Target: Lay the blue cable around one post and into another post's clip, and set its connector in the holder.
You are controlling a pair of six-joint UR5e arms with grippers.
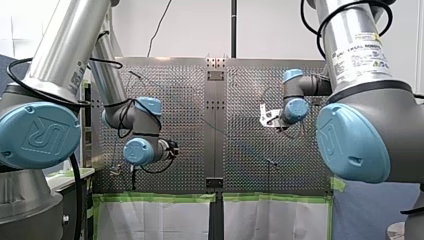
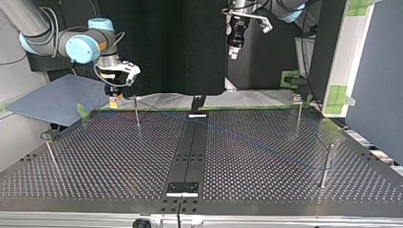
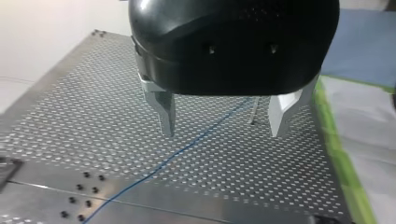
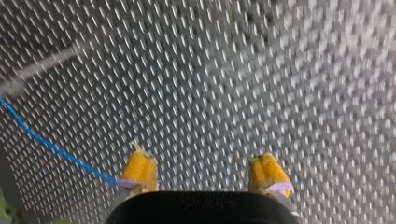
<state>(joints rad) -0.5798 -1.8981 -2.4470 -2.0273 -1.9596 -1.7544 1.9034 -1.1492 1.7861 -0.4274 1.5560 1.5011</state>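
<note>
Front view: my left pincer (image 1: 173, 148) is at the lower left and my right pincer (image 1: 267, 120) right of centre, both over the bench (image 1: 250, 160).

Top view: the blue cable (image 2: 247, 140) lies across the bench, from the far-left post toward a post (image 2: 326, 166) at the lower right.

Left wrist view: the metal fingers are apart and hold nothing. The cable runs beneath them.

Right wrist view: the yellow pads (image 4: 140, 170) are apart, and the cable ends just beside one.

- Dark perforated metal table (image 2: 119, 156), with a plain black strip (image 2: 190, 152) down its middle.
- Thin upright metal posts, four in the top view: far-left post (image 2: 137, 111), far-right post (image 2: 298, 114), near-right post (image 2: 326, 164), near-left post (image 2: 52, 159).
- Thin blue cable (image 2: 247, 140), lying from the far-left post toward the near-right post.
</note>
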